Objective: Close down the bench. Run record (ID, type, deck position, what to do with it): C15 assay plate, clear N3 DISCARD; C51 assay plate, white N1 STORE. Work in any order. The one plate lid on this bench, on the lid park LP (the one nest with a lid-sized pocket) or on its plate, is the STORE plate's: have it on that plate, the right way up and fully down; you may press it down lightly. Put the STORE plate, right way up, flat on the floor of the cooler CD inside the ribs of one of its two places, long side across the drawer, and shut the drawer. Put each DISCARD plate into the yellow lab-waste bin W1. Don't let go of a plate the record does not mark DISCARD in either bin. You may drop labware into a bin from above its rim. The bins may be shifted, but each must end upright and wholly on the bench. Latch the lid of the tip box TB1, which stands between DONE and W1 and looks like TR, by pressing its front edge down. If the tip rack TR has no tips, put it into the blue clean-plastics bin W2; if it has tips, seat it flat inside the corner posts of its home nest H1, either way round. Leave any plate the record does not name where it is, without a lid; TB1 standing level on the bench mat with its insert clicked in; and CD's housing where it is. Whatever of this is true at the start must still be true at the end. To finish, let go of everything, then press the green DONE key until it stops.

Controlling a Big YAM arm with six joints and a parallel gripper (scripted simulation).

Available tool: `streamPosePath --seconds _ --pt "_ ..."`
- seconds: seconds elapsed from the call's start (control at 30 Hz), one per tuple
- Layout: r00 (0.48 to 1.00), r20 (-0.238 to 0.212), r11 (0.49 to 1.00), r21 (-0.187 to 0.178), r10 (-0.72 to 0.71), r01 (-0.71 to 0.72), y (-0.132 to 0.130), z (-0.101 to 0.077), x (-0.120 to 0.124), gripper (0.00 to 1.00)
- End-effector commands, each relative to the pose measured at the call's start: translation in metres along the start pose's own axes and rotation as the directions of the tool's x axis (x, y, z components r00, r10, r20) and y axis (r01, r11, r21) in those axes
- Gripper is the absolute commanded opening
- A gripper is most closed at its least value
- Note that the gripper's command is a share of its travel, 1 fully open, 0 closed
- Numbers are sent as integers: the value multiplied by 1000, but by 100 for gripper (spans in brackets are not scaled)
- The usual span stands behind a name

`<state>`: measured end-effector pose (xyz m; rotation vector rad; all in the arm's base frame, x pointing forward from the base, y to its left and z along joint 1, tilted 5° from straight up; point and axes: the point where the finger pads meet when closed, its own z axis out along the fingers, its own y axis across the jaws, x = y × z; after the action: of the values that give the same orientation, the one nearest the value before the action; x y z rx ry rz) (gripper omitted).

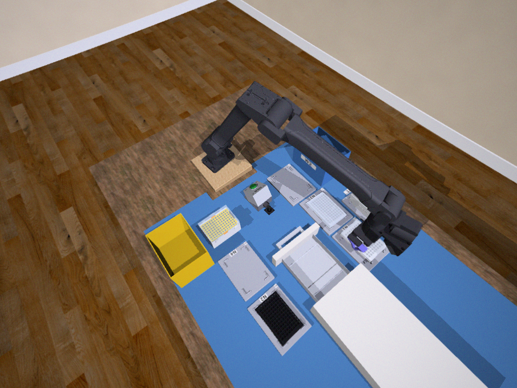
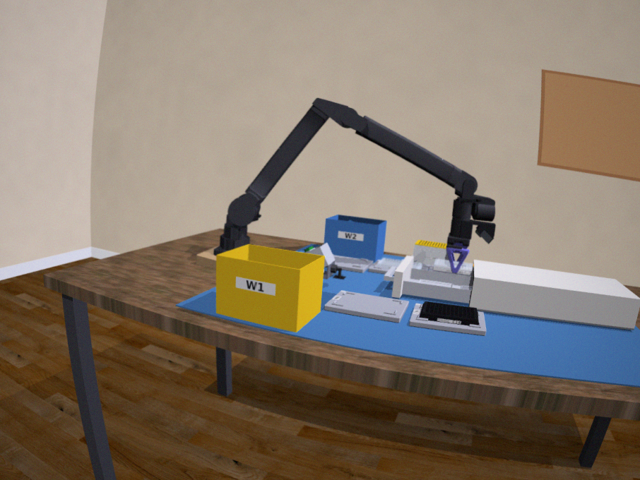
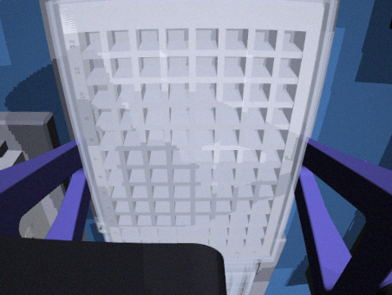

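Tool [image 3: 192,193] clamped across the lidded white plate [image 3: 191,125], purple fingers against its long sides. Plate sits over its grey nest [image 1: 339,236] beside the open cooler drawer [image 1: 311,263].

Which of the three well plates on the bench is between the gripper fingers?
The white lidded plate nearest the cooler's housing; the gripper clamps it. The clear plate and black plate lie untouched.

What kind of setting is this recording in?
It looks like a lab bench on a wooden table: well plates in labelled nests such as the black plate, a tip box, and waste bins W1 and W2. The gripper is clamped on a lidded white plate.
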<state>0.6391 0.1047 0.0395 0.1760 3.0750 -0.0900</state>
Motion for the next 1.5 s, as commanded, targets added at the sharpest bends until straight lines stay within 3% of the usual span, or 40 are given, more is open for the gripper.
streamPosePath --seconds 0.0,0.2,0.23,0.33,0.6,0.77,0.8,0.9,1.0,1.07,1.2,1.33,1.37,1.47 --pt "997 71 1000 -24 7 -5 6 -40 -24 0" --pt "997 73 1000 -25 7 -5 7 -49 -21 0" --pt "998 57 1000 -20 5 -4 8 -37 -22 0" --pt "996 87 1000 -30 8 -5 9 -62 -23 0" --pt "996 85 1000 -30 3 -1 12 -72 -22 0" --pt "997 79 1000 -28 1 1 13 -71 -21 0" --pt "999 39 1000 -15 -4 5 10 -54 -9 0" --pt "996 91 1000 -31 2 1 12 -84 -21 0" --pt "996 93 999 -32 2 1 12 -90 -21 0" --pt "997 75 1000 -26 1 1 13 -80 -20 0" --pt "996 88 1000 -31 2 0 12 -95 -20 0" --pt "997 78 1000 -27 0 2 13 -90 -19 0" --pt "999 40 1000 -15 -3 4 10 -74 -10 0" --pt "996 90 1000 -31 2 1 12 -104 -20 0"
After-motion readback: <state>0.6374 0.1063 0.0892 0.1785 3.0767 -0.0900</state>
